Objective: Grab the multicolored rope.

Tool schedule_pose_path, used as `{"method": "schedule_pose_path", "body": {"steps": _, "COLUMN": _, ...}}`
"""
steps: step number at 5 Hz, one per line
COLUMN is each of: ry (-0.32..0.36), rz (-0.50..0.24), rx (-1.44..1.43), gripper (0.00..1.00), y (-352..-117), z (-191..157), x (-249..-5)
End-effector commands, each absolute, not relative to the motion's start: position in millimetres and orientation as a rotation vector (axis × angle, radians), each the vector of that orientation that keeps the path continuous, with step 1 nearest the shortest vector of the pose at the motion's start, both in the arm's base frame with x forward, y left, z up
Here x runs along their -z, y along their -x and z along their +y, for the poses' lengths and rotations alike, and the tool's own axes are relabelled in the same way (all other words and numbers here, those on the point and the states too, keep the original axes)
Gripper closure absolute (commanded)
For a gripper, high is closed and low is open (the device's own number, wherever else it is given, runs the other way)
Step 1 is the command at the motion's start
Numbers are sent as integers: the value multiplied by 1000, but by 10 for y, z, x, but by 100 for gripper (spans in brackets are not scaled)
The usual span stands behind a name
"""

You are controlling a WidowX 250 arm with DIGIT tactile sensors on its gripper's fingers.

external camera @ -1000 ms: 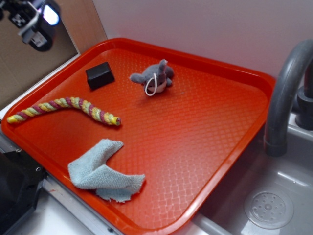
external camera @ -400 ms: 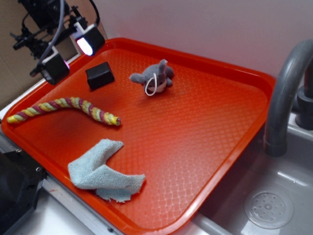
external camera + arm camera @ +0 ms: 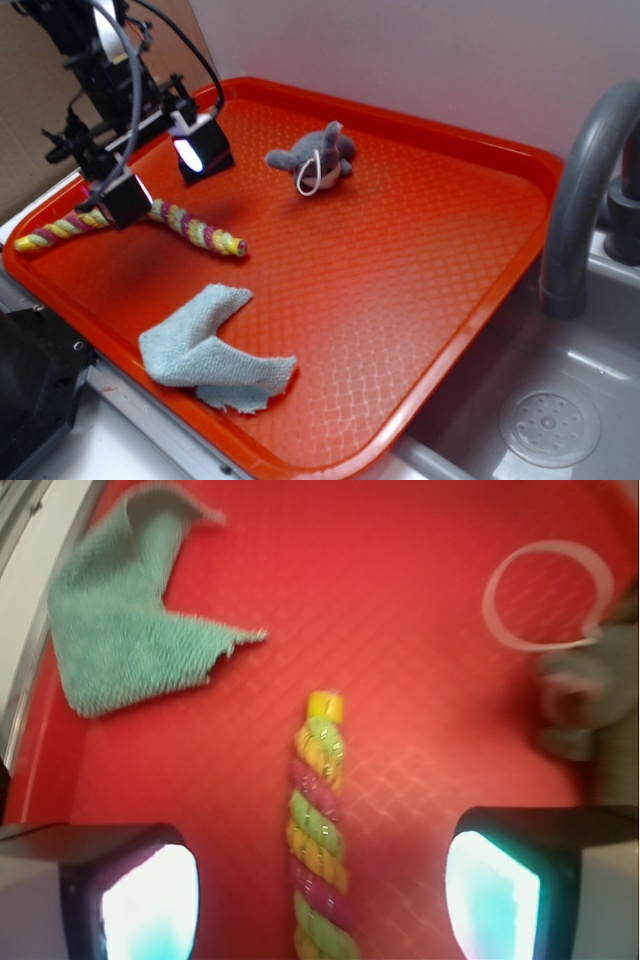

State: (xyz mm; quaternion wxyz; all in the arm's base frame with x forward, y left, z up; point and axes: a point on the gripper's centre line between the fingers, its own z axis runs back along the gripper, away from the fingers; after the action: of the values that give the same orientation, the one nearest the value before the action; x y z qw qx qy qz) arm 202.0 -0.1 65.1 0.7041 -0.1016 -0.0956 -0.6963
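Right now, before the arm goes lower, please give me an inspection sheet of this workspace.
Surface: red textured plastic tray, flat.
Job's thing: multicolored twisted rope, lying loose, not gripped.
Clutter: light blue terry cloth; grey plush toy with white loop; black block, partly hidden.
Gripper: gripper open, a finger on each side of the rope.
Cables: black cables on the arm.
Surroundings: grey faucet, sink drain.

multicolored rope (image 3: 318, 830) cut off at bottom edge, grey plush toy (image 3: 588, 695) blurred
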Motion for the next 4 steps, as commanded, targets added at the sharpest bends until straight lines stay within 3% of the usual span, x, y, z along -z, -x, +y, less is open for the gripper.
{"method": "schedule_pose_path", "body": {"steps": 1, "ry": 124, "rz": -179, "rx": 1498, "gripper": 0, "y": -1966, "z": -42, "x": -278}}
{"method": "schedule_pose_path", "body": {"steps": 2, "ry": 88, "rz": -159, "rx": 1494, "gripper": 0, "y": -1932, "z": -54, "x": -95}}
{"method": "schedule_pose_path", "body": {"steps": 3, "ry": 74, "rz": -145, "rx": 1533, "gripper": 100, "y": -1856, "z": -116, "x": -41}}
{"method": "schedule_pose_path", "body": {"steps": 4, "ry": 93, "rz": -176, "rx": 1536, "gripper": 100, "y": -1812, "z": -147, "x": -88}}
